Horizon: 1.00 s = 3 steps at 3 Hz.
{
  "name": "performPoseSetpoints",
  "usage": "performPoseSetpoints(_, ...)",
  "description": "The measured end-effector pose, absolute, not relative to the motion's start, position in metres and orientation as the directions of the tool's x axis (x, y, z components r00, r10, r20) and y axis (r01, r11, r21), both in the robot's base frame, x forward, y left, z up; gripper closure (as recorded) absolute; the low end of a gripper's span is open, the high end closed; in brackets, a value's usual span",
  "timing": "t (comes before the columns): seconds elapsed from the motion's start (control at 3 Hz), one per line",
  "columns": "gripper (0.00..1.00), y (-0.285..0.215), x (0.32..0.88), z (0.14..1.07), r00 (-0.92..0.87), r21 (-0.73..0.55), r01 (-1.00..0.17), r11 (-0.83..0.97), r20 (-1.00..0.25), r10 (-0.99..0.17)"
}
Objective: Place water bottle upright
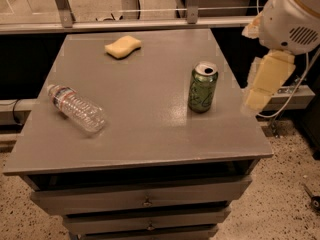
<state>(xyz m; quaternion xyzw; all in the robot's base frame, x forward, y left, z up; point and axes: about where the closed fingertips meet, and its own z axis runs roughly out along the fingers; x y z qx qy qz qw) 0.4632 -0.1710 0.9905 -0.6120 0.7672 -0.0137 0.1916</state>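
The water bottle (77, 109) is a clear ribbed plastic bottle lying on its side at the left of the grey table top (150, 124). Its white cap points to the back left and its label band sits near the neck. My gripper (266, 81) shows as cream-coloured parts hanging under the white arm housing (295, 19), off the table's right edge. It is above table height, far to the right of the bottle, and holds nothing that I can see.
A green soda can (202, 87) stands upright on the right part of the table, between the gripper and the bottle. A yellow sponge (123, 47) lies at the back. Drawers (145, 201) are below the top, and a rail (125, 25) runs behind the table.
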Motion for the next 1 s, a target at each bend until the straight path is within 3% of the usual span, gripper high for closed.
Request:
performPoseSetpoints(0.33, 0.0, -0.1, 0.495, 1.001, -0.122, -0.254, -0.941, 0.223, -0.361, -0.924)
performPoseSetpoints(0.67, 0.0, -0.099, 0.495, 1.001, -0.122, -0.254, -0.941, 0.224, -0.362, -0.924)
performPoseSetpoints(1.0, 0.0, -0.025, 0.504, 0.997, -0.092, -0.222, -0.954, 0.204, -0.428, -0.899)
